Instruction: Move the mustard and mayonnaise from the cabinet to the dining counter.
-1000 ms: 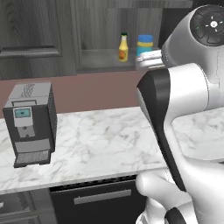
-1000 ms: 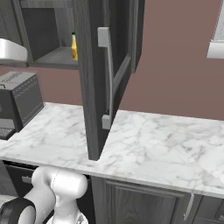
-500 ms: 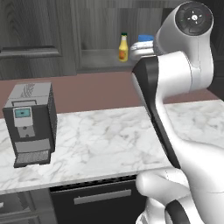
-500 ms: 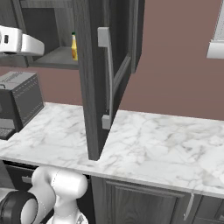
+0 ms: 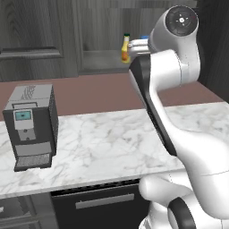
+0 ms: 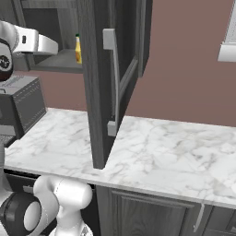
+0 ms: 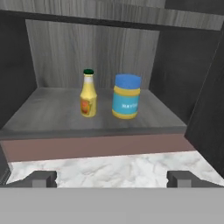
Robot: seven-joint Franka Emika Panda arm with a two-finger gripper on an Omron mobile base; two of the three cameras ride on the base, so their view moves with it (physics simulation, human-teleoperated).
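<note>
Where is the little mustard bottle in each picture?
Left base view: the mustard is top middle, on the cabinet shelf, just left of the arm.
Right base view: the mustard is upper left, partly behind the open door's edge.
Hand view: the mustard is at the centre, left of the mayonnaise.
Shared landmark: the grey shelf it stands on.
</note>
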